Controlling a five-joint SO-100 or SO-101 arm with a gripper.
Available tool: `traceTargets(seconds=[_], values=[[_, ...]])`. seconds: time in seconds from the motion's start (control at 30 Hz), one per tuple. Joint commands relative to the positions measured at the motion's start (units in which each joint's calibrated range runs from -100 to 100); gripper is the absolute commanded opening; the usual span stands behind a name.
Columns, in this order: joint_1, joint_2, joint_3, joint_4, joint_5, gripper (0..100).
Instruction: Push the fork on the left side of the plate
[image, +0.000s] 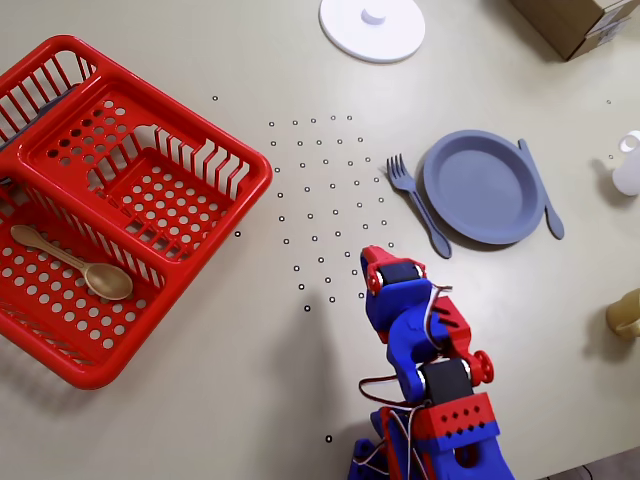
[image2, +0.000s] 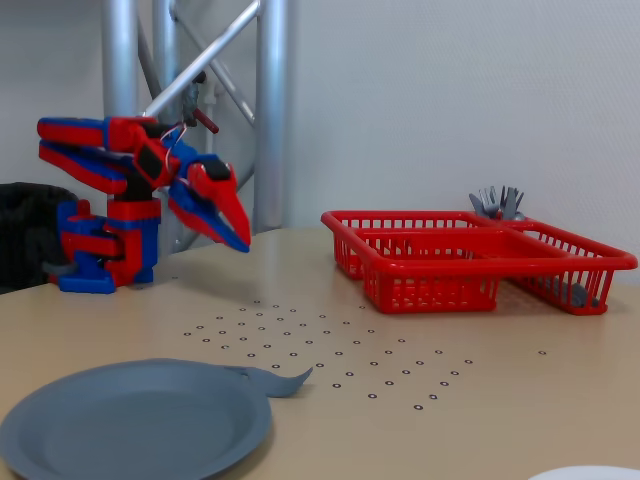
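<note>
The slate-blue fork (image: 419, 207) lies flat on the table just off the left rim of the round slate-blue plate (image: 484, 188) in the overhead view, tines pointing away from the arm's base. In the fixed view only its tines (image2: 281, 381) show past the plate (image2: 130, 428). My gripper (image: 385, 265) is folded back toward the arm's base, apart from the fork's handle end. It hangs above the table (image2: 240, 238) with its jaws together and nothing between them.
A slate-blue knife (image: 541, 190) lies along the plate's right side. A red basket (image: 215, 165) holding a tan spoon (image: 75, 263) fills the left. A white disc (image: 372, 27), a cardboard box (image: 575, 22) and small objects (image: 628, 165) sit at the edges.
</note>
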Motion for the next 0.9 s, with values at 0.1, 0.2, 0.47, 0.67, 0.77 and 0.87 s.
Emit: traceTargets(seconds=[0.1,0.2,0.47,0.67,0.77,0.87], values=[[-0.04,-11.46,9.04,-2.95,1.37,0],[0.39,-13.66,10.76,-1.34,1.03,0],[-0.61,-16.36,10.76,11.37,-0.49,0],[-0.54,-16.36,10.76,18.13,0.24,0],[-0.68,-16.36,10.76,18.13,-0.54,0],[-0.68,-16.36,10.76,18.22,-0.78,0]])
